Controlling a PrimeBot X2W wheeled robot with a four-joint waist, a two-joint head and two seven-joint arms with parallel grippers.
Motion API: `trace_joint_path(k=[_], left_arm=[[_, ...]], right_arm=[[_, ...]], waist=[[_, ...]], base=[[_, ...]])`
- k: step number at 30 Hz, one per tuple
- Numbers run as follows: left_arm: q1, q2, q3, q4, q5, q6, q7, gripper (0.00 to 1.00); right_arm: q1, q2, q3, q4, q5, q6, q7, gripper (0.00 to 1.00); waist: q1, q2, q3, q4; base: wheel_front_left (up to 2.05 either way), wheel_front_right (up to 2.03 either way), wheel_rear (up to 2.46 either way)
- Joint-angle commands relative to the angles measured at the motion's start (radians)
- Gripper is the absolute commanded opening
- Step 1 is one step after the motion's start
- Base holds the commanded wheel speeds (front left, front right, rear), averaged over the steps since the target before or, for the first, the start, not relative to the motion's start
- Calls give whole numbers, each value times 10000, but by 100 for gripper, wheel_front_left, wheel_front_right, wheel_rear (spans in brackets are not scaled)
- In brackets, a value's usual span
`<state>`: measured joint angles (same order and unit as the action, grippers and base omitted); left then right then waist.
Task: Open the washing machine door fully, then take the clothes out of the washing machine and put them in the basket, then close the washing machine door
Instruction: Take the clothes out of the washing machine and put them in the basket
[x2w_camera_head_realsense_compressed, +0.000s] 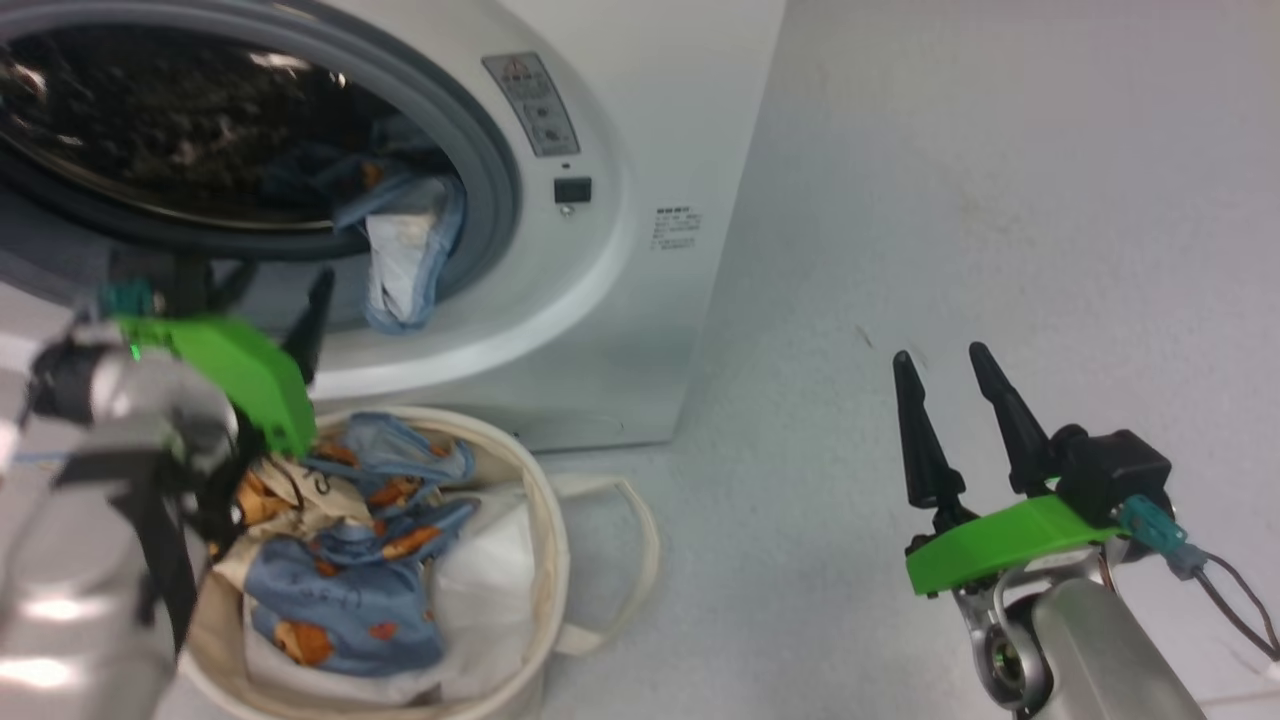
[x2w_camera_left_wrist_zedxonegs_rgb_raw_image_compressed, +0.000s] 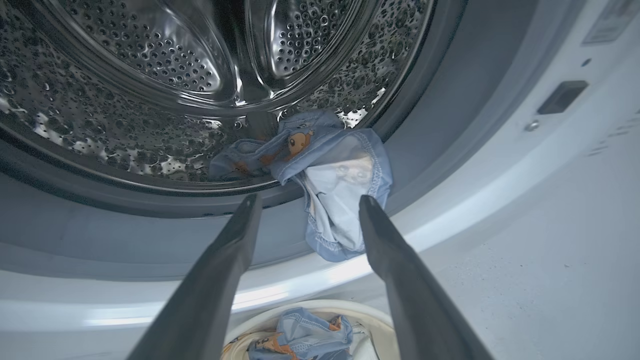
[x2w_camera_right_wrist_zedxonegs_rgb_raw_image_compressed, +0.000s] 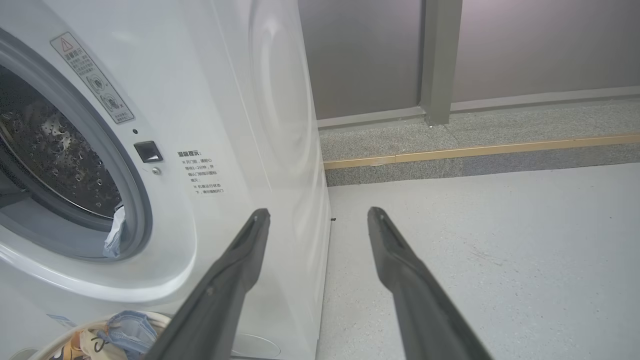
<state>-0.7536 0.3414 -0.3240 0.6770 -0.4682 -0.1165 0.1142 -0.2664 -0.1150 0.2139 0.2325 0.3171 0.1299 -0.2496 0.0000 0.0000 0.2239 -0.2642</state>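
the left gripper (x2w_camera_left_wrist_zedxonegs_rgb_raw_image_compressed: 308, 200) stood with its jaws wide apart and empty, its dark fingers (x2w_camera_left_wrist_zedxonegs_rgb_raw_image_compressed: 235, 240) pointing at the mouth of the machine (x2w_camera_head_realsense_compressed: 620, 300). in the left wrist view, one garment (x2w_camera_left_wrist_zedxonegs_rgb_raw_image_compressed: 340, 170) hung between the fingertips and just past them. it was light blue with a pale inside and an orange cartoon animal. part of it lay in the steel drum (x2w_camera_left_wrist_zedxonegs_rgb_raw_image_compressed: 150, 65), and the rest draped out over the grey ring (x2w_camera_head_realsense_compressed: 490, 150) at the lower right of the opening. whether a fingertip touched the cloth could not be told.

just below that gripper the basket (x2w_camera_head_realsense_compressed: 555, 560) sat on the floor (x2w_camera_head_realsense_compressed: 1000, 200), close against the front of the machine and under its opening. the clothes (x2w_camera_head_realsense_compressed: 350, 590) in it, blue and cream with orange animals, lay heaped beside a white sheet (x2w_camera_head_realsense_compressed: 480, 590). one looped handle (x2w_camera_head_realsense_compressed: 640, 540) hung out on the basket's right side.

the right gripper (x2w_camera_head_realsense_compressed: 940, 352) also stood with its jaws spread and nothing between them. it hung over bare floor to the right of the machine, well apart from the basket and the garment, with its fingers pointing up the head view. in the right wrist view, the machine's white side and a label (x2w_camera_right_wrist_zedxonegs_rgb_raw_image_compressed: 92, 77) beside the ring lay left of its fingers, and a grey wall (x2w_camera_right_wrist_zedxonegs_rgb_raw_image_compressed: 500, 45) stood beyond.
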Motion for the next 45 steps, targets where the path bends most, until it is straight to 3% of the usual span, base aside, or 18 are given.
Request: trace_joint_path(k=[1,7,14,20,31,32,33,40,45], left_arm=[[-724,369,260,-43,91,-65,55,100],[-2599,270,-116,1724,-257,-130,620,100],[-4000,3,-361,2610,-2144,-139,1696,100],[-4475,190,-726,3015,-3218,-140,2327,100],[-4816,259,-1527,3776,-3668,-141,2534,100],[-4808,239,-1630,3744,-3718,-141,2508,97],[-4794,238,-1706,3697,-3803,-141,2465,0],[-4706,367,-2122,3182,-4472,-141,1781,0],[-4548,628,-2356,2830,-4719,-141,269,0]], right_arm=[[-265,-77,154,-345,-68,8,-122,100],[-453,61,-39,-585,-84,8,-122,100],[-512,182,-223,-685,-136,8,-122,100],[-506,303,-296,-738,-175,8,-122,100],[-583,358,-233,-754,-243,8,-122,100],[-588,360,-226,-751,-245,8,-122,100],[-589,362,-219,-746,-244,8,-122,100],[-625,365,-226,-695,-251,8,-122,100],[-578,363,-240,-620,-260,8,-122,100]], waist=[[0,0,449,-188],[0,0,1287,-549],[0,0,2093,-866],[0,0,2374,-1028],[0,0,2549,-1069],[0,0,2550,-1063],[0,0,2551,-1055],[0,0,2496,-973],[0,0,2182,-860]], base=[[0,0,0],[0,0,0],[0,0,0],[0,0,0],[0,0,0],[0,0,0],[0,0,0],[0,0,0],[0,0,0]])
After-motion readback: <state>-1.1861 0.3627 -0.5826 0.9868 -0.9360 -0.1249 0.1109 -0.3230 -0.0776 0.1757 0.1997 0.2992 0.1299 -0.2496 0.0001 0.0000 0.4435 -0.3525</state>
